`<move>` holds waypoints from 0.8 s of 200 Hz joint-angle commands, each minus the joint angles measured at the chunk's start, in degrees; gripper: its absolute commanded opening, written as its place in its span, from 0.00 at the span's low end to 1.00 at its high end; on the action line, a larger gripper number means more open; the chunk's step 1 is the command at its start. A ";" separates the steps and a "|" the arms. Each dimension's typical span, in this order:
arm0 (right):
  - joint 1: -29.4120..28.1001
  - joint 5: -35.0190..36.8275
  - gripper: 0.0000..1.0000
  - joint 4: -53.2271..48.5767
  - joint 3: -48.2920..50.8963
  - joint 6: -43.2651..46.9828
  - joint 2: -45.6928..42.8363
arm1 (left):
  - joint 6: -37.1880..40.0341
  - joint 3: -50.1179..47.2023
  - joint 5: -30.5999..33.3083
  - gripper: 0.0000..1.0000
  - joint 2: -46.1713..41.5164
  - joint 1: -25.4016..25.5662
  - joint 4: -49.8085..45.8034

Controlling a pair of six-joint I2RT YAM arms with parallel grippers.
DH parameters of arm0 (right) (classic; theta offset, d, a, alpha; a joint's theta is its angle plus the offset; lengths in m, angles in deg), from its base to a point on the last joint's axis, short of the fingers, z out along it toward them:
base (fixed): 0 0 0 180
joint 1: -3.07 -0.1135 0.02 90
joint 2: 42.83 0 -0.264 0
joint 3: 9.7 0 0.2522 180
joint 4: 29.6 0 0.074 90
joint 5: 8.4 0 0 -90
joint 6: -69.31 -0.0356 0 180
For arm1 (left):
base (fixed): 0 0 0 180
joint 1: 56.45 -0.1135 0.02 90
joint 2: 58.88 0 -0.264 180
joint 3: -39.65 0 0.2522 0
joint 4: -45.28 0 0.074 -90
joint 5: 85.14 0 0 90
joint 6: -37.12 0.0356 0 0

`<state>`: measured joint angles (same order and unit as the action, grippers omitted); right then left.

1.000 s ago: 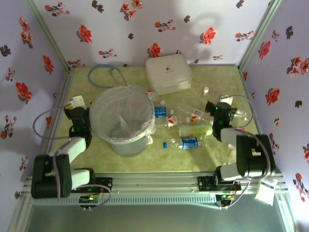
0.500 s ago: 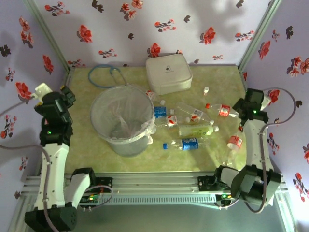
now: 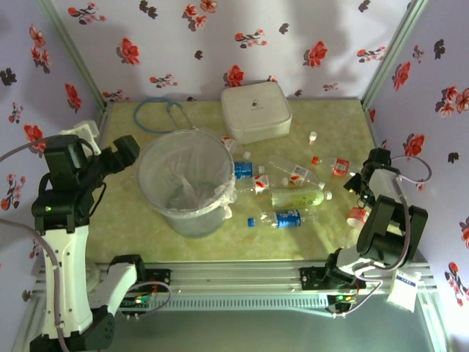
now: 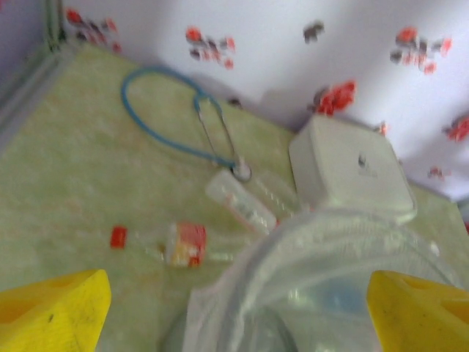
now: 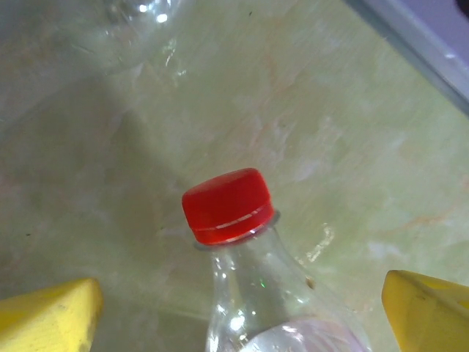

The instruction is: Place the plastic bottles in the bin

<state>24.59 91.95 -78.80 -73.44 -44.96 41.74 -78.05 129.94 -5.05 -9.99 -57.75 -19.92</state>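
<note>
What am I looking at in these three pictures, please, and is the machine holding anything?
Two robot arms are bolted to a table. The wide picture is from a camera above and behind them; the other two are from wrist cameras, so the yellow tips are each arm's fingers. On the table: a lined grey bin, a white box, and plastic bottles lying beside the bin. The left gripper is open near the bin, holding nothing. The right gripper is open either side of a red-capped bottle, not touching it.

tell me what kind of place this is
Probably a staged robot test booth, not a real room: floral-papered walls box in a small table, with plastic bottles scattered beside a lined bin.
</note>
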 commanded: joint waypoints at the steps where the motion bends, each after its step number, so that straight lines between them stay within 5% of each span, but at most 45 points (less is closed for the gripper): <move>1: 0.48 -1.76 0.97 3.01 0.64 -0.62 1.99 | 2.17 0.72 -4.21 0.89 -0.59 0.49 -9.34; 54: 0.67 -2.76 0.82 6.07 0.15 -0.38 7.89 | 1.98 -3.85 -4.15 0.83 -1.03 2.68 -9.93; 121: 0.81 -1.90 0.53 6.09 0.58 1.05 4.37 | -0.58 -8.92 -2.15 0.80 -1.40 4.44 -5.78; 160: 0.81 -1.45 0.46 2.21 -1.02 1.46 -1.80 | -1.10 -9.51 -1.56 0.80 -0.69 6.02 -4.28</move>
<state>24.94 89.50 -73.40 -73.25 -44.24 44.89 -78.11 121.18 -7.54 -10.63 -52.76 -26.09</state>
